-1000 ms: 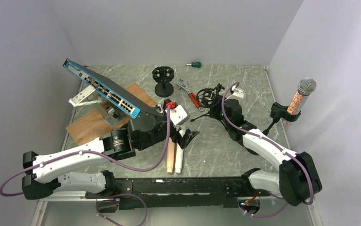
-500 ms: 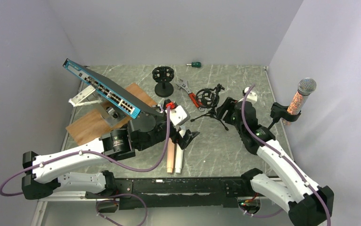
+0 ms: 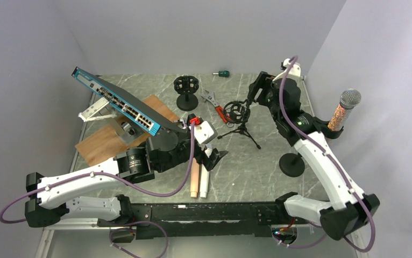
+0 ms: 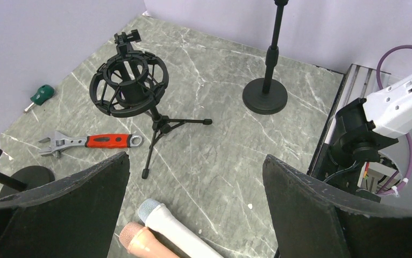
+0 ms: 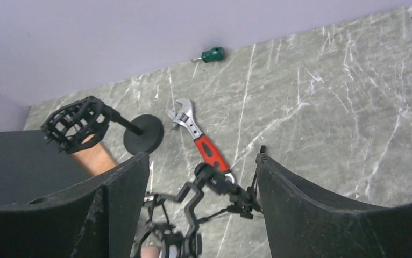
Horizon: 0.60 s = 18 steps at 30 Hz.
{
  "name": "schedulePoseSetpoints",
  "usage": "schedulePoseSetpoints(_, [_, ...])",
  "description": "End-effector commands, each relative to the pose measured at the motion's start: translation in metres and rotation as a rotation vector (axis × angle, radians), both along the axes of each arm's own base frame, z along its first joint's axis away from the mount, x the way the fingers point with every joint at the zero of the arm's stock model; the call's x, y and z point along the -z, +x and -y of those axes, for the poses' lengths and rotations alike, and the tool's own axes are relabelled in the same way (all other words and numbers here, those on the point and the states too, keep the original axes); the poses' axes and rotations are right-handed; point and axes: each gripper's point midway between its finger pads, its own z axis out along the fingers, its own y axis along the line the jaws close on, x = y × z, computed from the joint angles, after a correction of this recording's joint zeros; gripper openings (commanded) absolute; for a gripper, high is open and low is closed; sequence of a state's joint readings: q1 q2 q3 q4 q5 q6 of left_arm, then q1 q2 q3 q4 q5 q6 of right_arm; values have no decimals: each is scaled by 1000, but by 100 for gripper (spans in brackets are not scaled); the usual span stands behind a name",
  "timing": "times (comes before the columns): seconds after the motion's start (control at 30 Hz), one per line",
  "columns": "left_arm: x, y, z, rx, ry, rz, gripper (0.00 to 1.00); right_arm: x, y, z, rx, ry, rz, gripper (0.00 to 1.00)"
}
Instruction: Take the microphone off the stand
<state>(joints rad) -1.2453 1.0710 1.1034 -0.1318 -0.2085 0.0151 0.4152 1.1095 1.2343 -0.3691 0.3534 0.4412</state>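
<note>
Two hands are in play, but only the right hand (image 3: 258,91) is placed for this step. Its wrist view shows the fingers spread with nothing between them. It hangs high over the far part of the table (image 3: 279,86), above the shock-mount tripod (image 3: 240,115) and well apart from the target.

The microphone (image 3: 342,110) — silver grille, glittery orange body — sits tilted in the clip of the stand (image 3: 291,164) at the table's right edge, close to the wall.

The reach is probably the step in hand, with the grasp not yet made. To do it well, the right hand should swing rightward and come at the orange body from the open side, since the wall leaves little room behind. It should close on the body just above the clip, not on the grille, then draw the microphone out along its own tilted axis. A sideways pull could tip the round base.

The left hand (image 3: 216,155) is spread too, high over two loose microphones (image 4: 161,228).
</note>
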Motion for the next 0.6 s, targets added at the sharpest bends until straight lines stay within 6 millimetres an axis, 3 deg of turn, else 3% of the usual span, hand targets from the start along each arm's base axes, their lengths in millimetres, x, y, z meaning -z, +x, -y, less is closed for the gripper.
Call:
schedulePoseSetpoints(0.0, [-14,1,-1,-11,-40,24,96,20,25,-2,-13,-56,-30,72])
schedulePoseSetpoints(0.17, [-17,2,-4,-19,-45,33,96,92,37,-6,-18,-47,-150,67])
schedulePoseSetpoints(0.27, [-19,0,-5,-15,-52,34,96,108,39,-9,-26,-39,-176,66])
schedulePoseSetpoints(0.37, [-21,-2,-6,-10,-59,34,96,99,41,-10,-26,-42,-163,66])
schedulePoseSetpoints(0.57, [-25,-3,-8,-10,-66,41,96,59,41,-8,-30,-52,-109,67])
